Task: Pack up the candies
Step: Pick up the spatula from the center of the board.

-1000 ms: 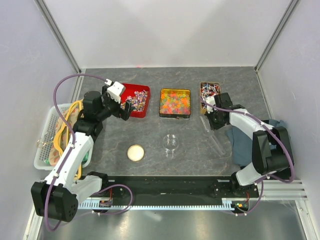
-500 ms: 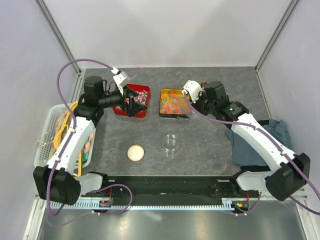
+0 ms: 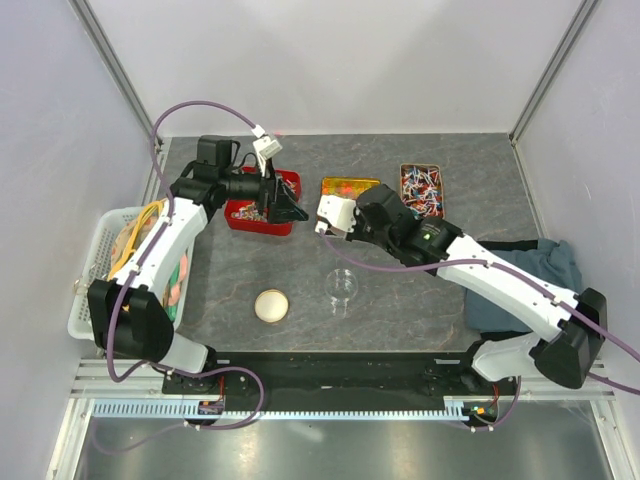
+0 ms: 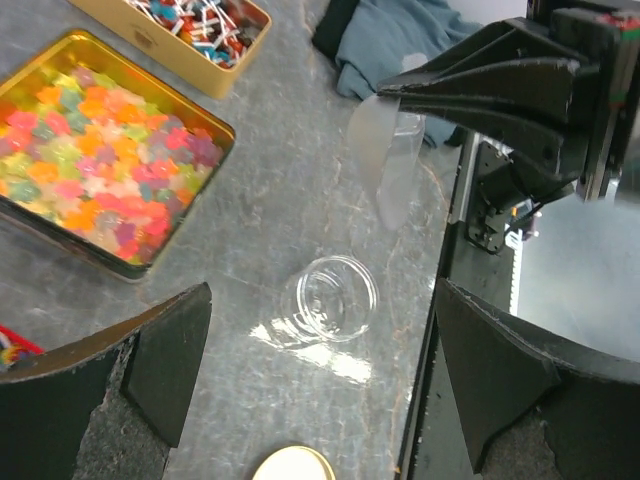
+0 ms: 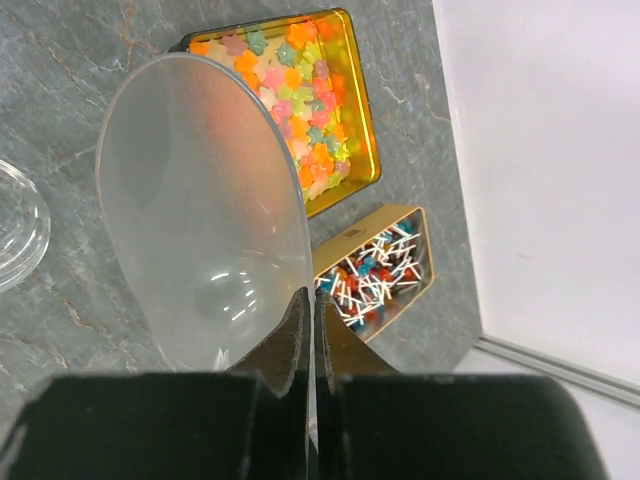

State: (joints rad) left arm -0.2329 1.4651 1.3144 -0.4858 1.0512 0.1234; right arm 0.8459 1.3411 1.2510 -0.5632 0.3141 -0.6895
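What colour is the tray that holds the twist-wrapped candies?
The tray is red; the top external view shows it best.

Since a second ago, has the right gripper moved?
Yes. In the top view the right gripper, shut on a clear scoop, has swung left from the lollipop tin to over the near-left part of the gummy tin.

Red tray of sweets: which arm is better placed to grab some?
Left, probably: the left gripper hangs open by the wrapped sweets in the red tray; the right gripper is shut on a translucent plastic scoop.
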